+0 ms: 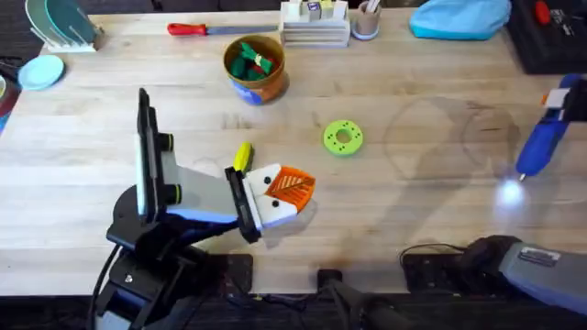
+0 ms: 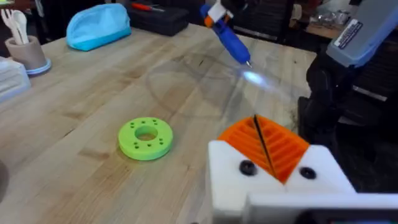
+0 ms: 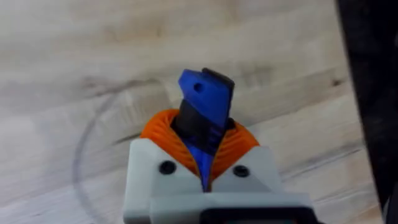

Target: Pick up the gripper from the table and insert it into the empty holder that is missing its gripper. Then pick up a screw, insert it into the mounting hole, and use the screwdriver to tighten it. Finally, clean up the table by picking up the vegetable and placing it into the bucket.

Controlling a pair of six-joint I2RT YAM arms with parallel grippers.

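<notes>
My left gripper point(image 1: 286, 190) hovers low over the table's middle with its orange pads point(image 2: 283, 149) pressed together, shut, nothing seen between them. The yellow vegetable point(image 1: 241, 156) lies on the table just behind it. At the far right my right gripper point(image 1: 561, 99) is shut on the blue screwdriver point(image 1: 541, 142), which slants down with its bit near a bright light spot point(image 1: 507, 190). In the right wrist view the fingers point(image 3: 155, 171) clamp the screwdriver point(image 3: 207, 96). The bucket point(image 1: 254, 81) stands at the back with green toys inside. The loose gripper, the holder and the screws are out of view.
A green disc with holes point(image 1: 343, 137) lies right of centre. Along the back edge are a red-handled screwdriver point(image 1: 197, 29), a stack of white items point(image 1: 315, 27), a cup point(image 1: 366, 20) and a blue cloth bundle point(image 1: 459, 18). A dish rack point(image 1: 62, 26) stands at the back left.
</notes>
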